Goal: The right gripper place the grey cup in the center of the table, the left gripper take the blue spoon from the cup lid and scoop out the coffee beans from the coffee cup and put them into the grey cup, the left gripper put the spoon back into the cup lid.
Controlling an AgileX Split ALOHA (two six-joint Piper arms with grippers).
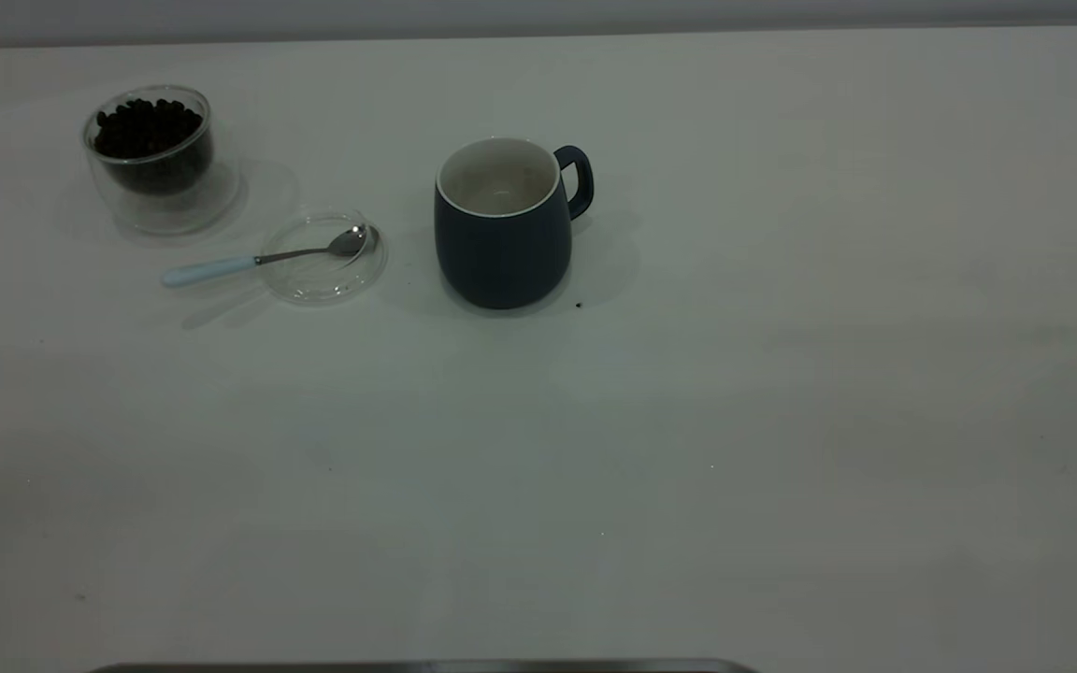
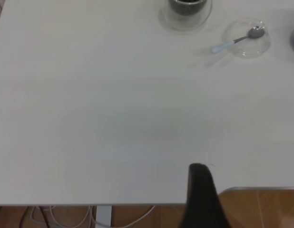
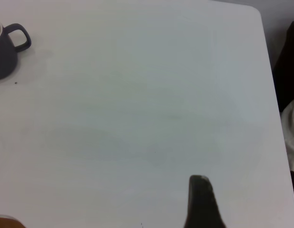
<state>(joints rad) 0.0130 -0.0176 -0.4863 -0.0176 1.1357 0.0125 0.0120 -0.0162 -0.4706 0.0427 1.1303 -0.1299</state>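
Exterior view: blue spoon (image 1: 263, 257) on cup lid (image 1: 325, 258)

Grey cup (image 1: 503, 224): dark navy-grey mug, white interior and rim, upright on the table (image 1: 688, 449), midway between the side edges and toward the far edge. Coffee cup (image 1: 160, 157): clear double-walled glass, upright near the far-left corner, filled with dark coffee beans (image 1: 147, 127). Cup lid (image 1: 325, 257): clear glass disc lying flat between both cups. Blue spoon (image 1: 263, 258): metal bowl rests on the lid, pale blue handle projects toward the left edge.
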